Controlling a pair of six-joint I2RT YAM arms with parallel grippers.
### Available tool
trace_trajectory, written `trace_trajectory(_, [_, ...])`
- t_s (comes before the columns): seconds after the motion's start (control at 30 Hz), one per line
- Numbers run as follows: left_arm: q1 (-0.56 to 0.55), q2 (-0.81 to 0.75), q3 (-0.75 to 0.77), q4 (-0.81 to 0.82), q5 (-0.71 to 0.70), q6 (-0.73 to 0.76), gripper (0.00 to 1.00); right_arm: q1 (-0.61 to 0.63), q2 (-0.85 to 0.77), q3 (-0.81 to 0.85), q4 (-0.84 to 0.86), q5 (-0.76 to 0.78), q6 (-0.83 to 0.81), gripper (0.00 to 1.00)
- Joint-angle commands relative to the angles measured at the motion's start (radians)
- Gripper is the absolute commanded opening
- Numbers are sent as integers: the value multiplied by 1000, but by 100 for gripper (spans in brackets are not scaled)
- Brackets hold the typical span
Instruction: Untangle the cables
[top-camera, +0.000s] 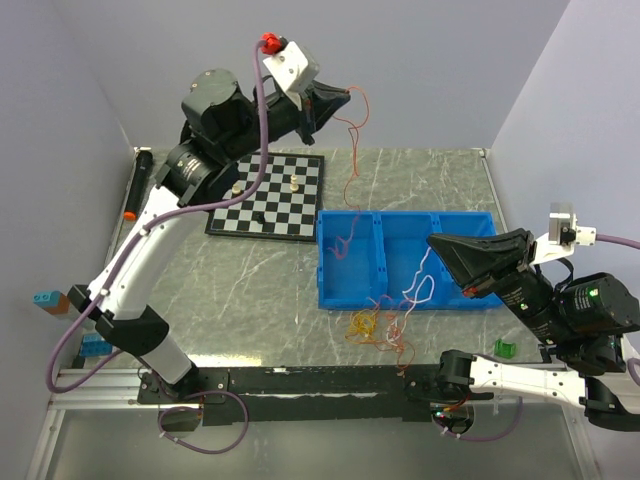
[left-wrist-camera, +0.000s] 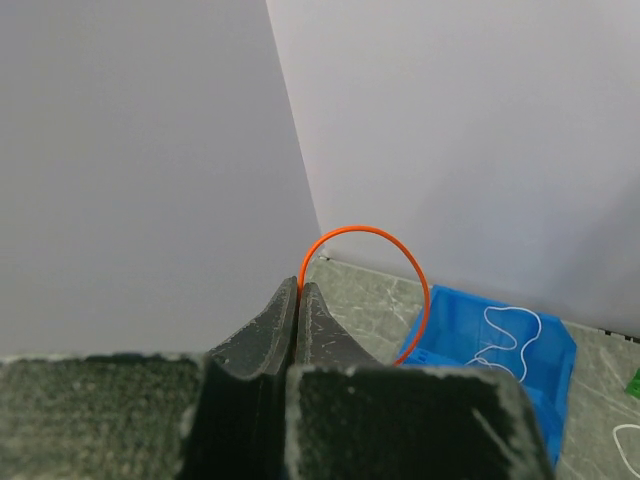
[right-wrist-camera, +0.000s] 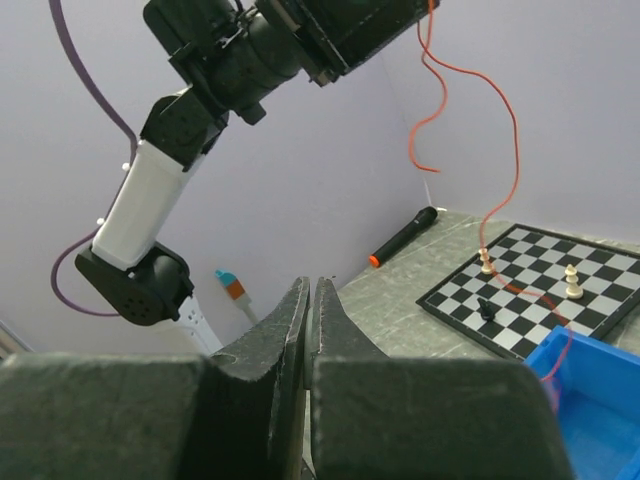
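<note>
Pinching a thin, glossy orange cable (left-wrist-camera: 365, 229) loop: left gripper (left-wrist-camera: 298, 290), matte black fingers pressed together; right gripper (top-camera: 437, 245) likewise clamps a limp white cable (top-camera: 418, 275).

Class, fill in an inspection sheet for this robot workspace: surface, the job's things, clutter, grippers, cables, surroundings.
Surface: marbled grey table.
Job's things: orange cable held high, trailing down into the blue bin; white cable hanging from the right gripper; yellow and orange tangle on the table in front of the bin.
Clutter: chessboard with a few pieces; black marker; small green item; blocks at the left edge.
Grippers: left gripper shut on the orange cable; right gripper jaws together, the white cable between them.
Cables: purple arm cables along both arms.
Surroundings: plain grey walls.
</note>
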Motion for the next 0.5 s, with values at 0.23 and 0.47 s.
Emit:
trace_trajectory(0.23, [-10, -39, -330, 28, -62, 25, 1, -3, -34, -15, 50, -2, -21, 0])
trace_trajectory(0.47, [-15, -30, -540, -35, -108, 23, 1, -3, -5, 8, 55, -5, -37, 0])
